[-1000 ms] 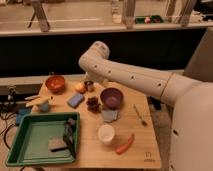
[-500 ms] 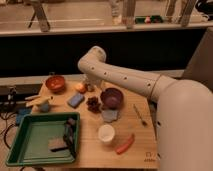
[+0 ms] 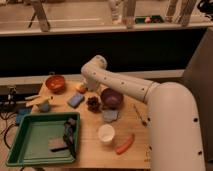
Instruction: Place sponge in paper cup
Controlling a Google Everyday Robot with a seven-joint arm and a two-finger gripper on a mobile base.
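Arm (image 3: 125,87) has sunk lower. Pincer (image 3: 91,89) open, empty: sponge (image 3: 76,100) just beside it, cup (image 3: 106,134) well apart. Step, as judged: reaching. Next: settle over sponge, close.

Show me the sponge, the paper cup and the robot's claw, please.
sponge (image 3: 75,100), camera view, middle of its blue top.
paper cup (image 3: 106,134), camera view, centre of its open white mouth.
claw (image 3: 91,90), camera view, its pale body, hanging just behind the sponge.
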